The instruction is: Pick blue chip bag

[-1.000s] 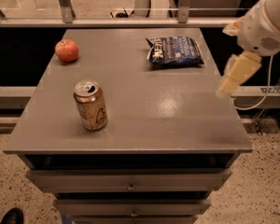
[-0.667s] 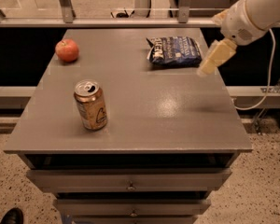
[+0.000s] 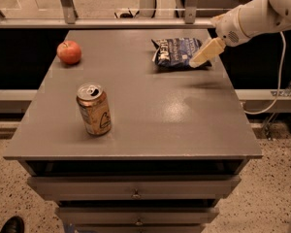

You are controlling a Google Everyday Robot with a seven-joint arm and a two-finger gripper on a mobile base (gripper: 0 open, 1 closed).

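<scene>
The blue chip bag [image 3: 176,53] lies flat on the far right part of the grey table [image 3: 150,110]. It is dark navy foil with white lettering. My gripper [image 3: 199,59] hangs from the white arm that reaches in from the upper right. Its cream-coloured fingers point down and to the left, and their tips are over the bag's right end, covering part of it. I cannot tell whether they touch the bag.
A gold-tan drink can [image 3: 93,109] stands upright at the front left of the table. A red apple [image 3: 69,52] sits at the far left. A railing [image 3: 106,21] runs behind the table. Drawers [image 3: 136,191] sit below the front edge.
My arm has swung left and towards the far side, from past the table's right edge to over the right end of the chip bag. The bag, can and apple have not moved.
</scene>
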